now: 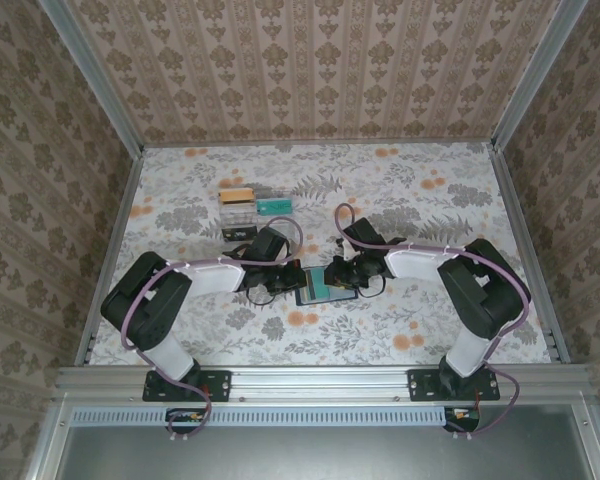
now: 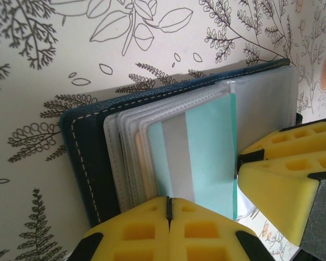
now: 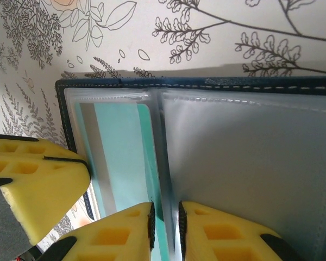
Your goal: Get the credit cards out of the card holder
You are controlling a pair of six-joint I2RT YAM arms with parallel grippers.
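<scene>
While card holder (image 2: 84,157) lies open btwn hands | L hand (image 2: 168,209) shut at edge | R hand (image 3: 165,215) narrow, not pinching it yet

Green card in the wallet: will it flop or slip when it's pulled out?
Probably stiff: the card lies flat with straight edges. Likely slippery, since its face looks smooth, though the clear pocket around it may drag.

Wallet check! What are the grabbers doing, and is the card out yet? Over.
Left gripper shut at teal card's near edge. Right gripper part open at a clear pocket. Wallet open, card not out yet.
</scene>
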